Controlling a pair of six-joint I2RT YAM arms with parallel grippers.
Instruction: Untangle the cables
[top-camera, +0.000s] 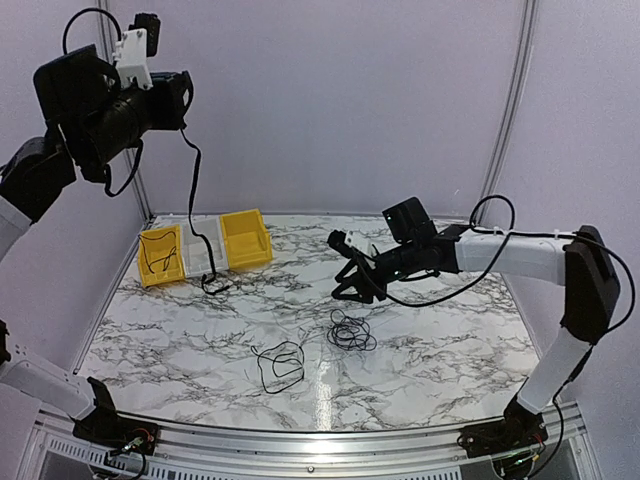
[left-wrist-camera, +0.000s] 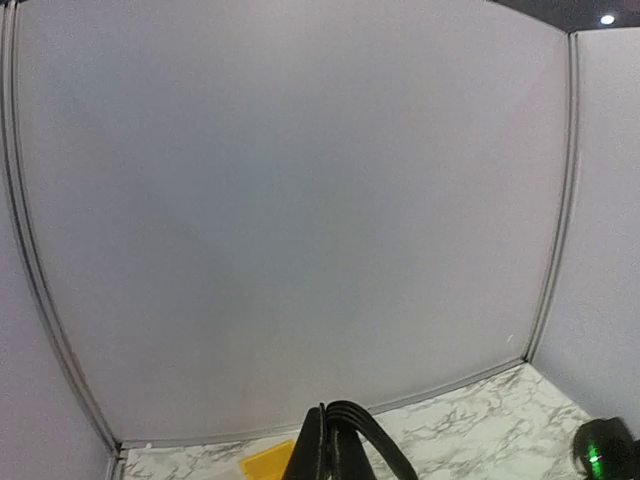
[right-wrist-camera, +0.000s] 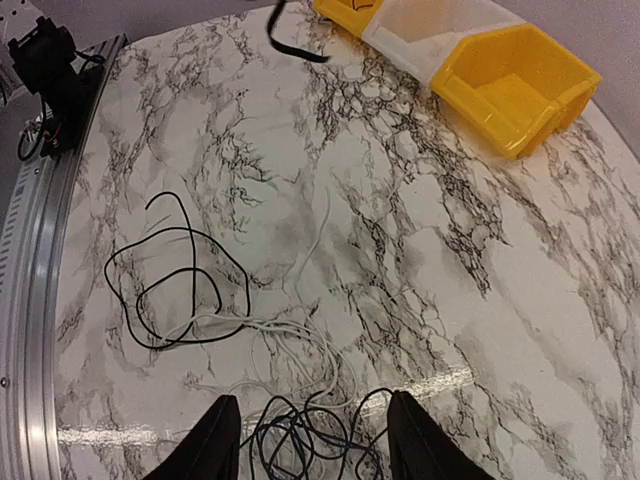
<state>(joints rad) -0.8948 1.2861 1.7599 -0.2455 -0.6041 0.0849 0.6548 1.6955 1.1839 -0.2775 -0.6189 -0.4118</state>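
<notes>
The right claw (right-wrist-camera: 310, 398) hangs released, jaws spread, just above a black tangle (right-wrist-camera: 303, 440) on the marble table (right-wrist-camera: 420, 250). Beside the tangle lie a white cable (right-wrist-camera: 300, 335) and a wider black loop (right-wrist-camera: 180, 290), and the white cable crosses the loop's edge. The left claw (top-camera: 182, 100), up high, looks clenched on 1 hanging cable (top-camera: 191, 200) whose lower end lies near a yellow bin (top-camera: 245, 238). These wires are probably light, limp and slippery. Pinching 1 outer strand, away from the crossings, should lift it without dragging the rest.
</notes>
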